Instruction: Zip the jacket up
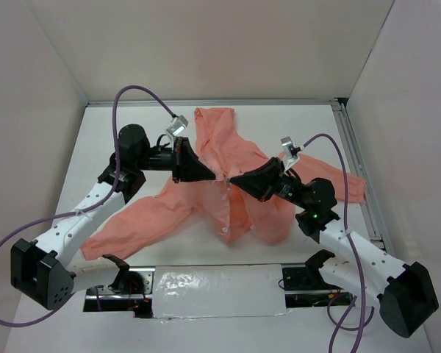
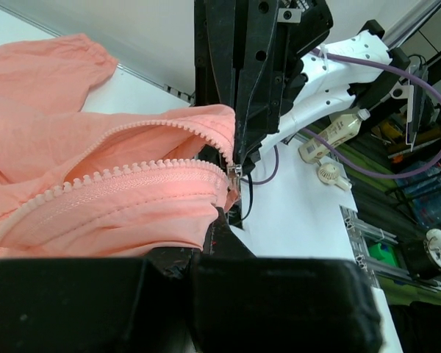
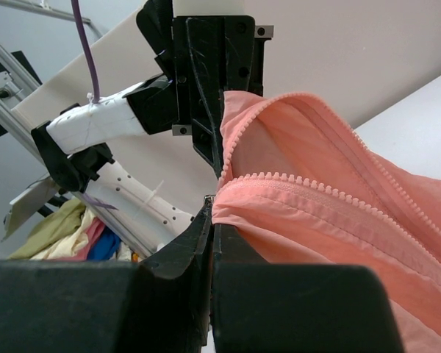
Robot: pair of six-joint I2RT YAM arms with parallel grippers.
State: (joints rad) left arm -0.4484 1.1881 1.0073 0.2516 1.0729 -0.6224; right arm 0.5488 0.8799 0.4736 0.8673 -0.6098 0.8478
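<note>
The salmon-pink jacket [image 1: 244, 215] lies spread on the white table with its hood toward the back, and its front is lifted at the middle. My left gripper [image 1: 214, 176] is shut on the jacket's front edge beside the zipper; its fingers [image 2: 214, 234] pinch the fabric [image 2: 117, 213]. My right gripper [image 1: 234, 181] faces it, shut on the small metal zipper pull [image 3: 209, 198] at the slider [image 2: 234, 172]. The two grippers nearly touch. The zipper teeth [image 3: 316, 184] are parted right up to the slider.
A shiny strip [image 1: 206, 283] lies along the near table edge between the arm bases. A metal rail [image 1: 356, 169] runs down the right side. White walls enclose the table. Purple cables [image 1: 136, 90] arch over both arms.
</note>
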